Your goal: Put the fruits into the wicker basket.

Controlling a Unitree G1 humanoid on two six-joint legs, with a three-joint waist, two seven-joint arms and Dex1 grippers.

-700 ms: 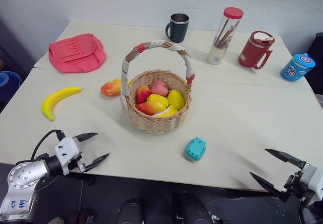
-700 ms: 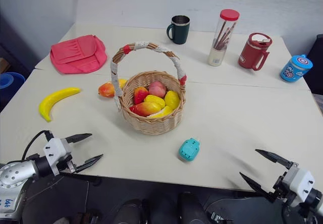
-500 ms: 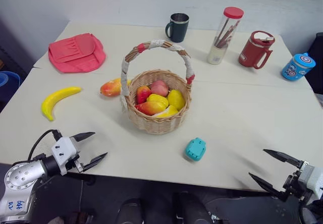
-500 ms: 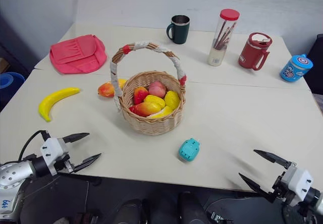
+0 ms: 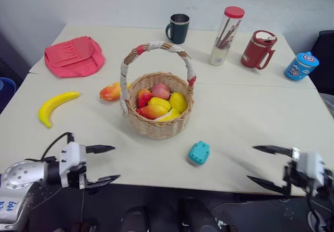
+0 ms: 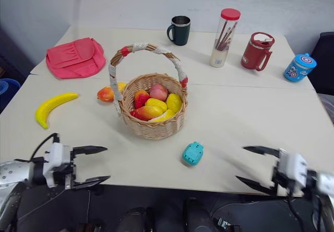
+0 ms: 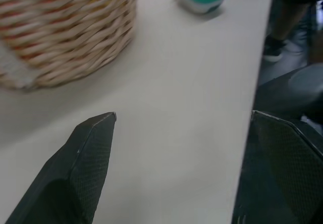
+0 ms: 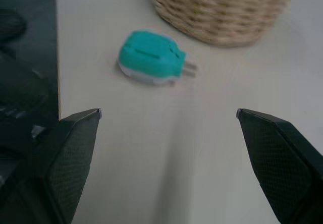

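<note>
A yellow banana (image 5: 56, 105) lies on the table at the left. An orange-red mango (image 5: 111, 91) rests against the left side of the wicker basket (image 5: 159, 122), which holds several fruits under its cloth-wrapped handle. At the table's near left edge, my left gripper (image 5: 116, 163) stands open and empty, pointing toward the basket (image 7: 65, 32). My right gripper (image 5: 251, 163) is open and empty at the near right edge, facing the teal gadget (image 8: 150, 57) and the basket (image 8: 222, 7).
The teal gadget (image 5: 199, 152) lies in front of the basket. A pink-red bag (image 5: 73, 57) sits at the back left. Along the back stand a dark mug (image 5: 178, 28), a red-lidded clear jar (image 5: 225, 28), a red jug (image 5: 257, 49) and a blue cup (image 5: 300, 66).
The view has shifted a little. Both grippers have swung inward toward the table's middle, still open. The banana, mango and basket lie where they were.
</note>
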